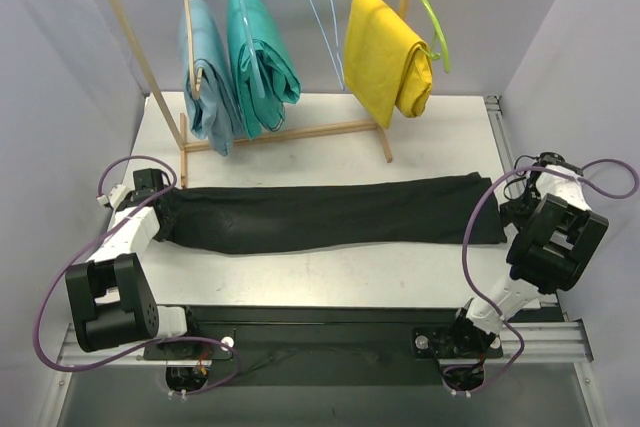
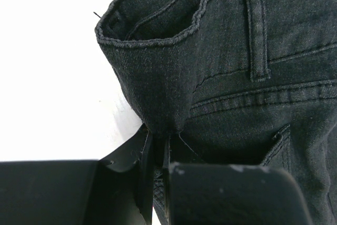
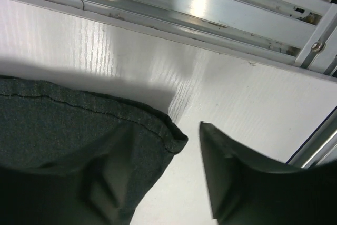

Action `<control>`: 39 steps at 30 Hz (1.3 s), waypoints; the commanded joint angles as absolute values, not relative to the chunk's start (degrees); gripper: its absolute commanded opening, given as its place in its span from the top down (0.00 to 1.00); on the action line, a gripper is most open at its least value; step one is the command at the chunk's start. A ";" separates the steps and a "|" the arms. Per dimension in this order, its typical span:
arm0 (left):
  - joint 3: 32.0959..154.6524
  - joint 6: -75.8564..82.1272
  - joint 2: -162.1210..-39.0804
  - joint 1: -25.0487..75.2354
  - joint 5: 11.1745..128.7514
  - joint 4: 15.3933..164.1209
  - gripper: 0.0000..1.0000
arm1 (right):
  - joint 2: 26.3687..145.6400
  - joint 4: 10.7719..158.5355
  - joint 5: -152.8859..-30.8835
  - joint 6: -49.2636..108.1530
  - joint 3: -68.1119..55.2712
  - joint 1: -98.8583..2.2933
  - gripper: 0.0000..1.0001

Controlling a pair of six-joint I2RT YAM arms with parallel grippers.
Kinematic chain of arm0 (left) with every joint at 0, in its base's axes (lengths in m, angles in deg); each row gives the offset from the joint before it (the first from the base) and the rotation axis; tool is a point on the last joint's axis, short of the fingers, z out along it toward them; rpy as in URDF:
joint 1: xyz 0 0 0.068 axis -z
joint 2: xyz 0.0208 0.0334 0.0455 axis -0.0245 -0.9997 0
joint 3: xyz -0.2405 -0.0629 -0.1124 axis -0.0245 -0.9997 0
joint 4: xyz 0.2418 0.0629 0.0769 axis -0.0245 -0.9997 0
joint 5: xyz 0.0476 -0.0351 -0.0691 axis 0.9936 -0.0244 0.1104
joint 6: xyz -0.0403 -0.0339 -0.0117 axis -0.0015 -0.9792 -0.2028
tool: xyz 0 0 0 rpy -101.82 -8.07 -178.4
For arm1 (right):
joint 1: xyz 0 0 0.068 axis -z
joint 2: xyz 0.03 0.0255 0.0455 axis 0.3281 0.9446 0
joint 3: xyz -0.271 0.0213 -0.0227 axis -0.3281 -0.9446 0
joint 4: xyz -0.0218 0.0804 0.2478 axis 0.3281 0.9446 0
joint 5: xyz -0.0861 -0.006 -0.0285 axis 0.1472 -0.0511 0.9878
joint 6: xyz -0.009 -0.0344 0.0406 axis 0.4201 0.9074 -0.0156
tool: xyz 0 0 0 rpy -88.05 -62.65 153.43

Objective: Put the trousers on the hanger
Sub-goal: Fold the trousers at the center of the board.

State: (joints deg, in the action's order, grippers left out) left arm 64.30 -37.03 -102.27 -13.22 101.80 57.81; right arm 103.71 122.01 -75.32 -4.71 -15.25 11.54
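Trousers [image 1: 330,215]: long axis L–R; we note L gripper [image 2: 158,154] clenched on waistband [image 2: 174,35], R gripper [image 3: 168,146] released astride hem [image 3: 79,104].

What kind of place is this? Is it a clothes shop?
Probably a robot lab, not a shop: robot arms bolted to a white table, a small wooden clothes rack, plain walls.
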 commanded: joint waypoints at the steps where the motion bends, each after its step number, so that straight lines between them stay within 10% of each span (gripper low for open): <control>1: 64.36 -36.00 -102.01 -13.80 102.04 60.50 1.00 | 103.98 123.96 -73.70 -3.03 -10.88 10.73 0.39; 24: 60.49 -28.88 -97.88 -14.59 99.59 65.15 1.00 | 116.72 115.53 -88.73 -1.53 -4.62 -5.09 0.40; 32: 59.17 -28.26 -100.42 -17.40 94.93 70.86 0.60 | 117.42 114.20 -90.04 -1.88 -5.59 -5.88 0.40; 39: 57.42 -30.72 -100.43 -17.75 91.59 77.19 0.44 | 118.13 114.21 -90.75 -0.74 -4.71 -5.97 0.39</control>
